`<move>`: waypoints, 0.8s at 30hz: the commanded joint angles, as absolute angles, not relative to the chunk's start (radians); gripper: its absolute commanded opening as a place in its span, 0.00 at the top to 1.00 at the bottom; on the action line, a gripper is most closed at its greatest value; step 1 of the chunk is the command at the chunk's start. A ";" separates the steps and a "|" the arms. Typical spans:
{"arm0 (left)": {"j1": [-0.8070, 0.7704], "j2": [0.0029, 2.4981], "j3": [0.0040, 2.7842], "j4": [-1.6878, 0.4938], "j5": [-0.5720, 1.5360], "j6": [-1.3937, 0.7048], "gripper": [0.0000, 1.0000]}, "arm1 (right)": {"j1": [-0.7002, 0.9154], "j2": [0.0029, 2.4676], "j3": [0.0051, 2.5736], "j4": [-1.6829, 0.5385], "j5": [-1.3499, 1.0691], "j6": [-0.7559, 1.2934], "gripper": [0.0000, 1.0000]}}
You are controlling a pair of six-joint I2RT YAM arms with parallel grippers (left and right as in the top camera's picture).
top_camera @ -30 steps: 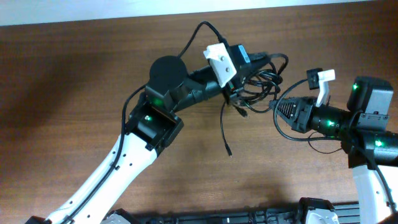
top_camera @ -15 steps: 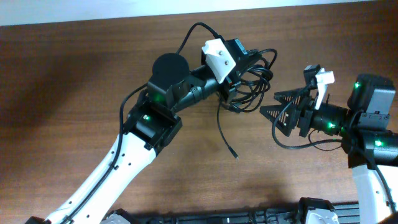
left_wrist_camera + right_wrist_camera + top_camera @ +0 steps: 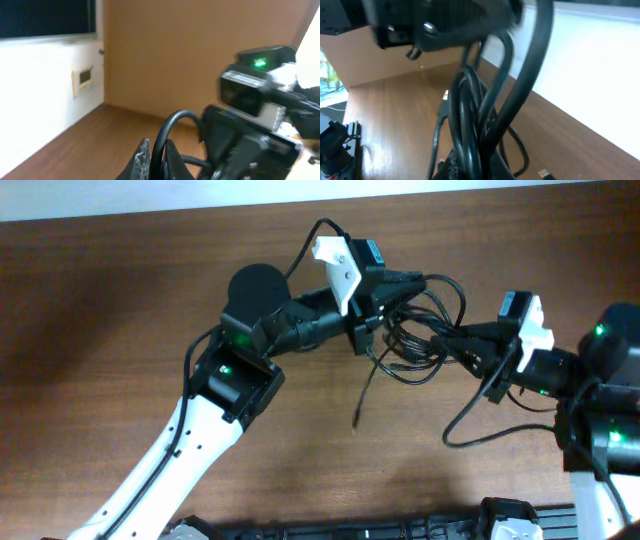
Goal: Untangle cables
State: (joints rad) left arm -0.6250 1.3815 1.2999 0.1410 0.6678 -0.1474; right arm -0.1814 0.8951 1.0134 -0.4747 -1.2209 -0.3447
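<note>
Cables (image 3: 420, 345) tangled over worktop (image 3: 120, 330). Left gripper (image 3: 156, 162) at cables' left edge, jaws pinching one loop. Right gripper (image 3: 470, 167) at opposite edge, jaws clamped on several strands.

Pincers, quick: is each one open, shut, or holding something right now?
Left pincer: closed on a strand of the cables.
Right pincer: closed on the cables, gripping the bundle.

The cables (image 3: 425, 345) are black throughout. The table (image 3: 100, 330) is reddish-brown wood with a fine grain. My left arm (image 3: 200, 440) and right arm (image 3: 600, 480) are white on the lower links, black nearer the wrists, each dotted with green lights (image 3: 238, 340). Both camera mounts (image 3: 335, 265) are white. The wall (image 3: 300, 190) is plain white.
</note>
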 commanded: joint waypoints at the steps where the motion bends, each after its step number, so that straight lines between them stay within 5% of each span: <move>1: -0.607 1.372 1.316 0.083 0.487 -0.150 1.00 | -0.177 0.815 1.019 -0.467 -1.309 -0.358 0.96; 3: -0.607 1.372 1.316 0.035 0.485 -0.149 0.96 | -0.177 0.795 1.019 -0.466 -1.301 -0.324 0.96; 8: -0.605 1.370 1.316 -0.033 0.625 -0.052 0.34 | -0.177 0.809 1.019 -0.491 -1.215 -0.196 0.96; 12: -0.600 1.342 1.316 -0.057 0.685 0.117 0.10 | -0.177 0.810 1.019 -0.562 -1.214 -0.197 0.96; 18: -0.571 1.291 1.316 -0.162 0.728 0.175 0.07 | -0.177 0.810 1.019 -0.684 -1.158 -0.320 0.96; 24: -0.571 1.291 1.316 -0.342 0.946 0.319 0.15 | -0.177 0.809 1.019 -0.820 -1.168 -0.536 0.96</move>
